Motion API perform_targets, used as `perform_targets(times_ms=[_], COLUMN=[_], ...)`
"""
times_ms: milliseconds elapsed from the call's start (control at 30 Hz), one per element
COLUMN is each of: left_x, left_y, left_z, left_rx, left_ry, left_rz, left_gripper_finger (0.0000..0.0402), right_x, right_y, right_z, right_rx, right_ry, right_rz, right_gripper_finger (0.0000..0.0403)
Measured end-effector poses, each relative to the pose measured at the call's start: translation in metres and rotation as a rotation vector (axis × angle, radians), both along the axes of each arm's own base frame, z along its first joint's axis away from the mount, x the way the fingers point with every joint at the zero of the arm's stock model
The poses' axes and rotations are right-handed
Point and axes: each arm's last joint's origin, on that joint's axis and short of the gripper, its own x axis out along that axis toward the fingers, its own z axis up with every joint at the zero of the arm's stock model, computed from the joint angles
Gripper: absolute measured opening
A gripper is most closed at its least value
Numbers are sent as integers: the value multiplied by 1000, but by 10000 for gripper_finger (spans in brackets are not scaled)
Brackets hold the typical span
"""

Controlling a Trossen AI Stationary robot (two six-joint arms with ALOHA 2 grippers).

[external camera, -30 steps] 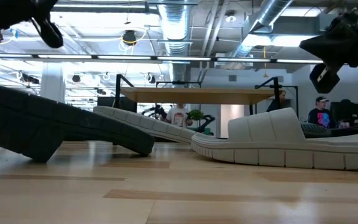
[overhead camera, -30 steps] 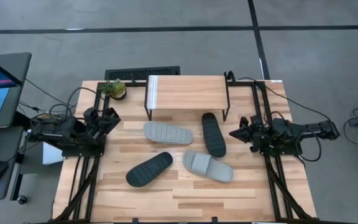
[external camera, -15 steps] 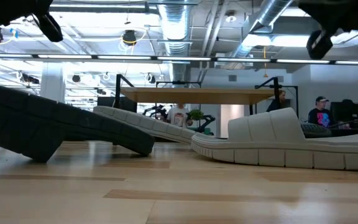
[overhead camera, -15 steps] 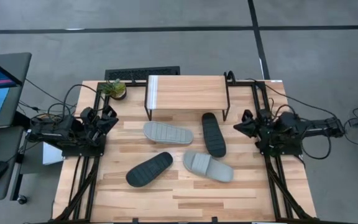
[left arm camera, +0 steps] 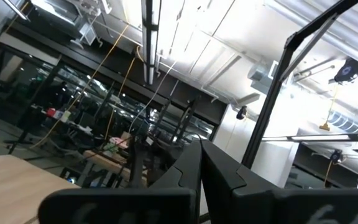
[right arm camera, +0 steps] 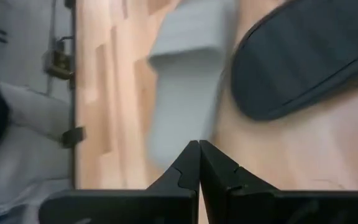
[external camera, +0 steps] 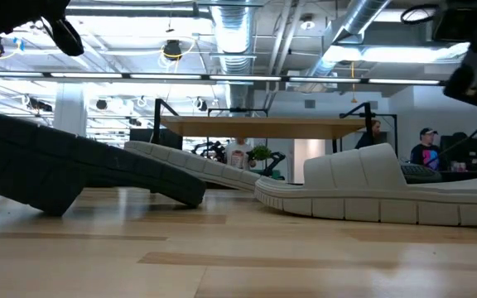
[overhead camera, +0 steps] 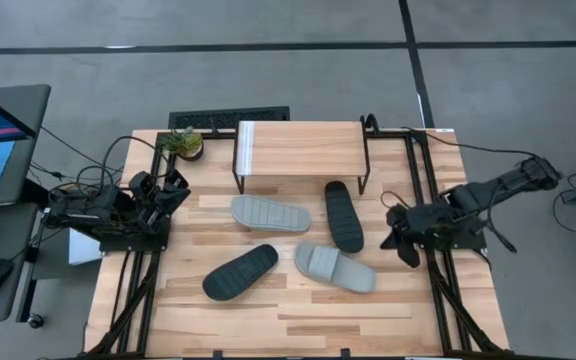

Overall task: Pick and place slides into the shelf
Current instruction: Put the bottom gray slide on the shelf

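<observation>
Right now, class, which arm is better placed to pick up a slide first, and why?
Right. The right hand hangs shut beside the black slide and the grey slide; the left hand, also shut, waits at the table's left edge.

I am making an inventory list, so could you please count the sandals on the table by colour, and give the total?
Light grey sandals: 2, one near the shelf, one nearer the front edge.
Black sandals: 2, one beside the shelf's right legs, one at front left.
Total: 4, none on the shelf yet.
</observation>
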Motion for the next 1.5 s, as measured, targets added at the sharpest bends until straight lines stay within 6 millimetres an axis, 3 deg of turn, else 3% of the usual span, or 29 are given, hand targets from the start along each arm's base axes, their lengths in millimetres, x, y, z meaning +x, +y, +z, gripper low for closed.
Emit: perform_targets(times_ms=[267, 600, 867, 1200, 1500], left_x=[0, 0, 0, 0, 1], left_y=[1, 1, 1, 1, 0], left_z=[0, 0, 0, 0, -1], left_rx=[-25, -20, -20, -35, -44], left_ry=[3, 3, 6, 6, 9], left_rz=[34, 26, 26, 16, -15], left_gripper_finger=[0, 0, 0, 0, 0], right_x=[5, 26, 31, 33, 40], right_y=[24, 51, 68, 74, 74], right_z=[-6, -29, -45, -55, -69], right_rx=[135, 121, 140, 137, 132], right_ry=[113, 225, 309, 350, 420], right_rz=[-73, -103, -146, -251, -367], right_gripper_finger=[15, 123, 180, 223, 230])
